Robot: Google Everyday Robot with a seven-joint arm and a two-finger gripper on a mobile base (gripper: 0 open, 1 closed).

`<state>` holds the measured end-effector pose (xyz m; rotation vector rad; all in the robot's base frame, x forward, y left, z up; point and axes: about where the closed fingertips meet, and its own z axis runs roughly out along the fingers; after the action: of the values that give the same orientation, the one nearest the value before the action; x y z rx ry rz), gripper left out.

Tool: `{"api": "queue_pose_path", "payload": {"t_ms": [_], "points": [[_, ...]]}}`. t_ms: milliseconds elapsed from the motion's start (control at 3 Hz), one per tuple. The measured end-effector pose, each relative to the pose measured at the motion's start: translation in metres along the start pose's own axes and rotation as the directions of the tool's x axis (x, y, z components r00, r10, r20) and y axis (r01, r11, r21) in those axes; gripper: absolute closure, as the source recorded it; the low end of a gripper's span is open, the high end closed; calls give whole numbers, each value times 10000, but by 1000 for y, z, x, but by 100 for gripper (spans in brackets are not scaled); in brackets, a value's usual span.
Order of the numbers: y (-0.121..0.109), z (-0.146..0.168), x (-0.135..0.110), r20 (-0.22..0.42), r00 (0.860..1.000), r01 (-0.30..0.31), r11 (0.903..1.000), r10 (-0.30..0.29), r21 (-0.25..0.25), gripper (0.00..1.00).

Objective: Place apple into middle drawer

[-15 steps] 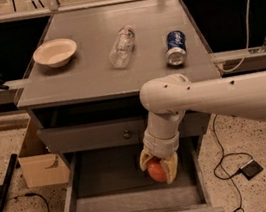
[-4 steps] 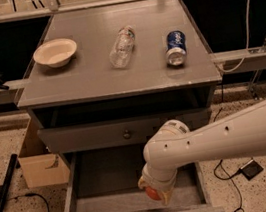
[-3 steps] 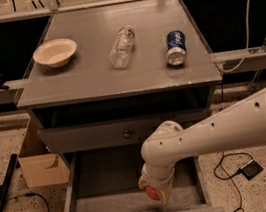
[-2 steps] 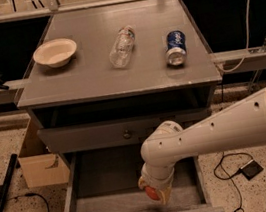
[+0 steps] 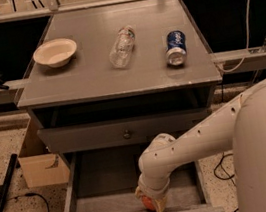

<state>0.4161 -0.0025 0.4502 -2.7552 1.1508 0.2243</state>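
In drawer (image 5: 109,206), gripper (image 5: 150,202) clasps round apple (image 5: 147,205).

3 items sat well apart on the grey table (image 5: 93,79): a cream bowl (image 5: 55,52) at left, a clear bottle (image 5: 122,47) on its side in the middle, a blue can (image 5: 176,47) on its side at right. A closed drawer front (image 5: 87,136) carried 1 dark knob (image 5: 126,135). A cardboard box (image 5: 41,166) stood beside the table. The gripper (image 5: 150,204) clasped the apple (image 5: 147,203) in the open middle drawer (image 5: 104,204).
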Motion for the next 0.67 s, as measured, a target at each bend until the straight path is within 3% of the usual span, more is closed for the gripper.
{"api": "queue_pose_path", "payload": {"t_ms": [333,667], "points": [[-16,0,8,-39,9999,100,9995,-101,-293,100],[-49,0,22,-311,9987,387,9971,-408,-652,100]]}}
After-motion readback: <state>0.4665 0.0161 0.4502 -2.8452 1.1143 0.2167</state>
